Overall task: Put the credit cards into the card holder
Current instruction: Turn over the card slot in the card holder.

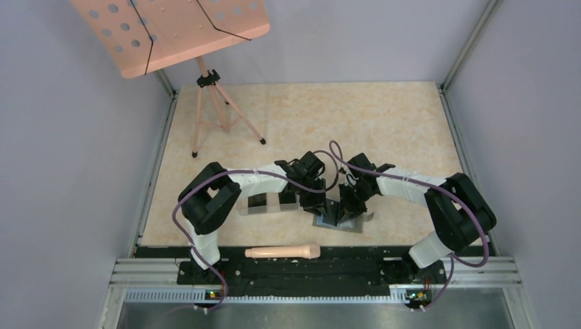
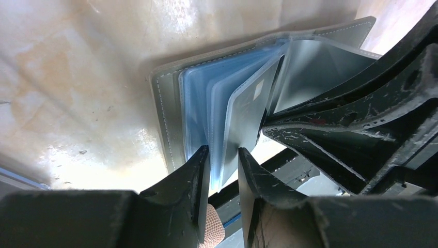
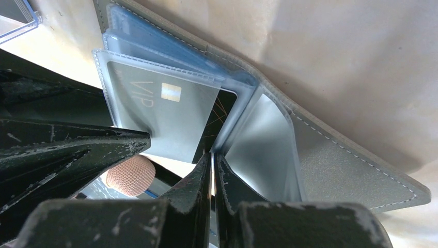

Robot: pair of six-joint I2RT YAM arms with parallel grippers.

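Observation:
The grey card holder [image 1: 339, 221] lies open near the table's front edge, its bluish clear sleeves fanned up. My left gripper [image 1: 316, 204] is part open around a bunch of those sleeves at their lower edge [image 2: 223, 155]; the grey cover [image 2: 168, 103] lies flat beside it. One sleeve holds a card with a pale chip [image 3: 165, 113]. The card's bare black end sticks out of the sleeve. My right gripper [image 3: 213, 155] is shut, its tips right at that card's lower edge, with only a thin bright slit between the fingers. Both grippers crowd the holder [image 3: 351, 165].
A clear plastic box [image 1: 270, 203] stands just left of the holder under the left arm. A pink rod [image 1: 283, 252] lies on the black rail at the near edge. A pink music stand [image 1: 171, 31] on its tripod [image 1: 219, 110] stands at the back left.

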